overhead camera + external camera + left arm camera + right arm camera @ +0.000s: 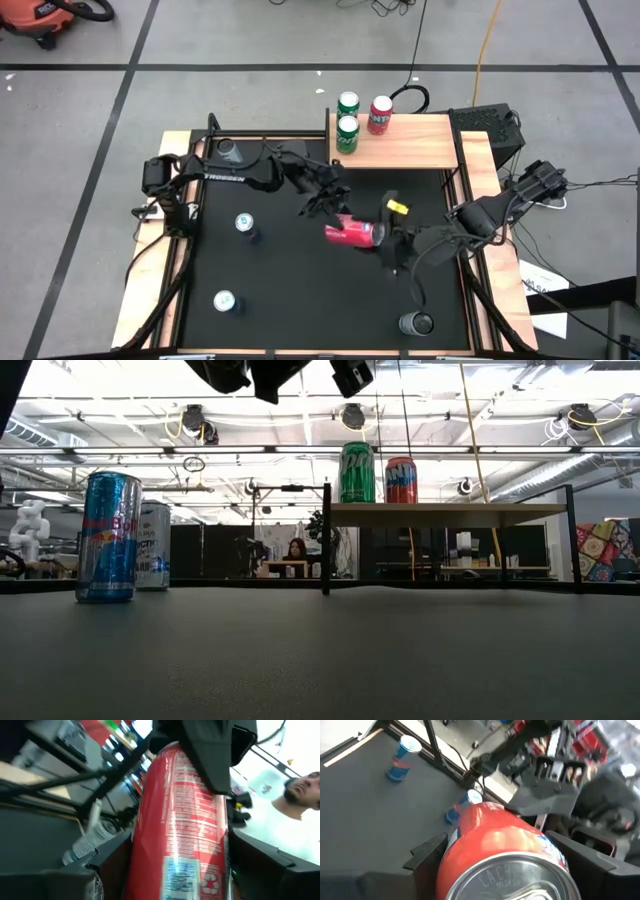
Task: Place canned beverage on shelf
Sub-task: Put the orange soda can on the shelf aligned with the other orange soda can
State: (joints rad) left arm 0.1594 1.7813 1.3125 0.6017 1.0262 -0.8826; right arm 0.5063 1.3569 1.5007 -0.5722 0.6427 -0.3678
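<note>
Red can (349, 232) first, lying on its side in mid-air over the middle of the black surface (300, 310), caught between both hands. Right hand (385, 240) has its fingers either side of the can at the lid end, and from its own wrist view the silver top (512, 877) fills the foreground with a dark finger (427, 852) flanking it on each side. Left hand (330, 208) comes in from the other side, its fingers spread around the can's body. Looks like a handover in progress; which hand bears the weight I cannot tell.

My read on handling: thin aluminium wall, smooth and slick, rigid enough if still full but easy to dent when squeezed hard. Best hold is across the mid-body, clear of the rims, so it can be stood upright.

Farther out, two blue cans (244, 224) (224, 301) stand on the surface. Beyond them the shelf (420, 145) carries two green cans (347, 133) (348, 104) and a red one (380, 115) at its left end, with open board to their right.
</note>
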